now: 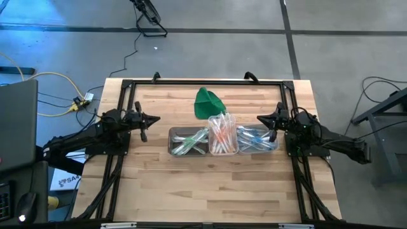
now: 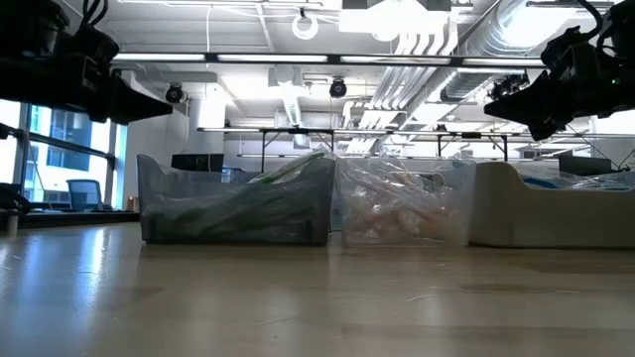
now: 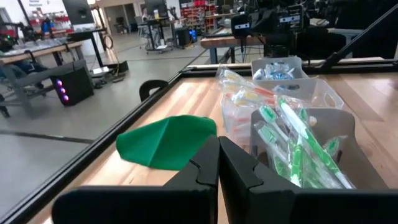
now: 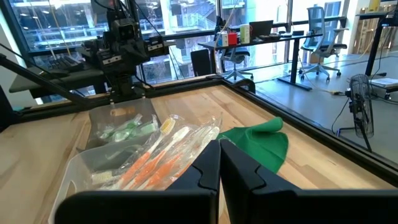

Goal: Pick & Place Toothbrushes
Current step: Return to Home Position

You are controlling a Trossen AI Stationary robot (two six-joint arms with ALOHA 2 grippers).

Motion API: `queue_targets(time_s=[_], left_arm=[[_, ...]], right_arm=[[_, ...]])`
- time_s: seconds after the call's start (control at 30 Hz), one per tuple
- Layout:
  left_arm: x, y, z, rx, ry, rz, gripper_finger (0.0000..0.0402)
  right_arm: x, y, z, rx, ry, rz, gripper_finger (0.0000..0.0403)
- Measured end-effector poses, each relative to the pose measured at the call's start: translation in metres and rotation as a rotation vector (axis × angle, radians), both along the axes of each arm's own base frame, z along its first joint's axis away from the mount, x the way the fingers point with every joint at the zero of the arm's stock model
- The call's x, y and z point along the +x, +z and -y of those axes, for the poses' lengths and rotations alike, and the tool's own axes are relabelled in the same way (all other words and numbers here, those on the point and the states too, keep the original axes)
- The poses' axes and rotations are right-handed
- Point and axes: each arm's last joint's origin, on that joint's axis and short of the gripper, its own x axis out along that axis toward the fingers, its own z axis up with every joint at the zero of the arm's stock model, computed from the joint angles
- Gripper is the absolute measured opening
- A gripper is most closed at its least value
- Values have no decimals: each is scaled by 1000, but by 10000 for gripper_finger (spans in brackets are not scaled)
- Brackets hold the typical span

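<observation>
A large open workshop with white ceiling ducts [image 2: 466, 40], windows [image 2: 69, 139] and desks surrounds a grey floor [image 1: 210, 51] strewn with cables. On the floor stands a pale wooden table [image 1: 210, 184] in a black frame. The left arm [image 1: 82, 140] reaches in over the table's left edge and the right arm [image 1: 331, 143] over its right edge, both held above the wood. The left gripper [image 1: 154, 118] and right gripper [image 1: 259, 118] point toward each other, each with its fingers [image 3: 199, 177] pressed together and holding nothing. Three tubs [image 1: 171, 141] sit side by side across the table's middle. A green cloth [image 1: 208, 103] lies just behind them, toward the far edge. The toothbrushes [image 1: 220, 135] lie in the tubs: green nearest the left edge, orange in the middle, blue nearest the right edge.
</observation>
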Motion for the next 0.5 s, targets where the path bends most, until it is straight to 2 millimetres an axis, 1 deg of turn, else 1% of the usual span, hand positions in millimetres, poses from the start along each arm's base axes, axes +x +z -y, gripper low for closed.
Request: queue_targets(time_s=[0.5], left_arm=[[0, -2, 0, -14, 8, -8, 0]], right_arm=[[0, 0, 0, 3, 1, 1, 2]])
